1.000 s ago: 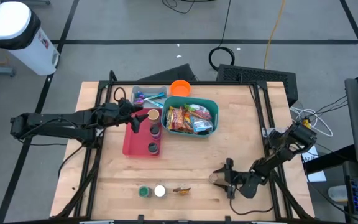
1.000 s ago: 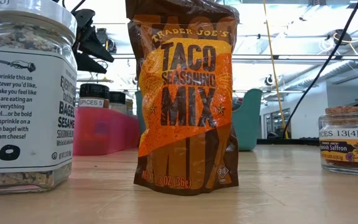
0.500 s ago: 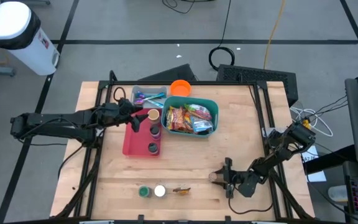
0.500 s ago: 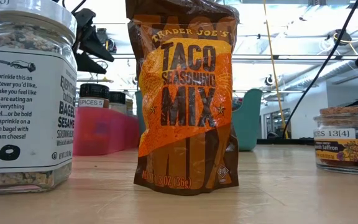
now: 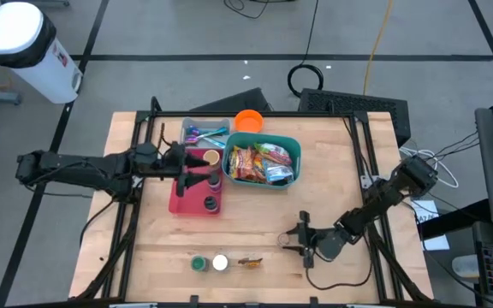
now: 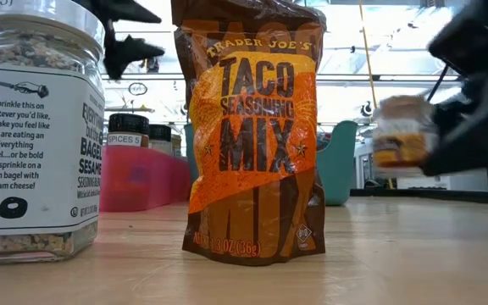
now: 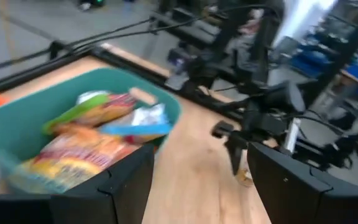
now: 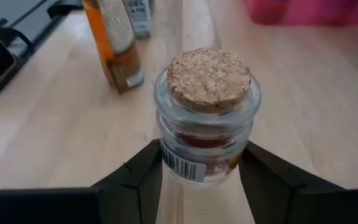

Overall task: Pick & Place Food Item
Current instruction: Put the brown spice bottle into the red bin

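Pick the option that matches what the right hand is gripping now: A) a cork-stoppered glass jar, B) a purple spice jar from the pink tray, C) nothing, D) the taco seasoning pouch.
A: in the right wrist view the right hand has its fingers against both sides of the cork-stoppered glass jar, and the low view shows that jar off the table.

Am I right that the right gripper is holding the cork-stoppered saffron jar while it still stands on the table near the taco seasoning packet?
Not quite: the saffron jar is off the table, lifted in the right gripper, as the low view shows. The rest holds: it is cork-stoppered, gripped, and near the taco seasoning packet.
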